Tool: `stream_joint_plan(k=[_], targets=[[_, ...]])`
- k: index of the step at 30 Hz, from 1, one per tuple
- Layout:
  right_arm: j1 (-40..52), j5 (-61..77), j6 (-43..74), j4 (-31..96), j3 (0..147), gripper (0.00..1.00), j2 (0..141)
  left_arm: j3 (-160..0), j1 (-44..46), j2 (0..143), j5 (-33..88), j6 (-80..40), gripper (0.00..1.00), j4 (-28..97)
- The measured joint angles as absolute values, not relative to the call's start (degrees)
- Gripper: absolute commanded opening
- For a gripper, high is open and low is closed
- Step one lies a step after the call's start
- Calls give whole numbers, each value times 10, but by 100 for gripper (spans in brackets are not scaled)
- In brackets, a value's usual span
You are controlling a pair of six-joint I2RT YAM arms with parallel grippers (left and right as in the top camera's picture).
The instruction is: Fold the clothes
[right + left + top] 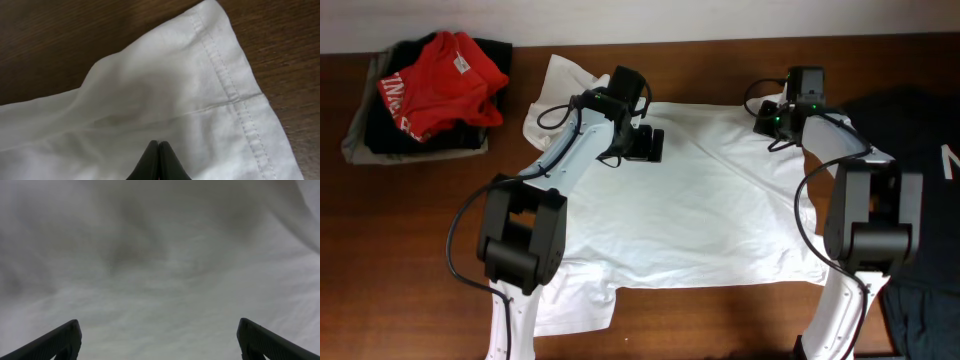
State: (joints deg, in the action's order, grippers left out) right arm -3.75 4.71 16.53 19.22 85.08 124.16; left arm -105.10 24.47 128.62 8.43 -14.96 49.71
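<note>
A: Where's the white T-shirt (700,200)?
B: Spread on table (720,320), unfolded. Left fingers (648,146) wide apart over it; right fingers (159,161) together at hem corner.
A: Next?
B: Prob. grip an edge, fold across.

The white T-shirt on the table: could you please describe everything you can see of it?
The white T-shirt is plain, thin, soft-looking cloth, spread mostly flat and wrinkled across the brown table, with one sleeve bunched at its far left corner. Its edge has a stitched hem. The left fingers stand open close above it. The right fingers are shut at a hemmed corner, but whether they pinch cloth is unclear.
</note>
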Motion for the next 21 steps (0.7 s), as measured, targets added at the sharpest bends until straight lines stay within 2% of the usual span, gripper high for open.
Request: stream_joint_plan(k=[21], targets=[[-37, -11, 165, 140, 856, 5, 1272, -1051, 245, 1286, 84, -150, 99, 495]])
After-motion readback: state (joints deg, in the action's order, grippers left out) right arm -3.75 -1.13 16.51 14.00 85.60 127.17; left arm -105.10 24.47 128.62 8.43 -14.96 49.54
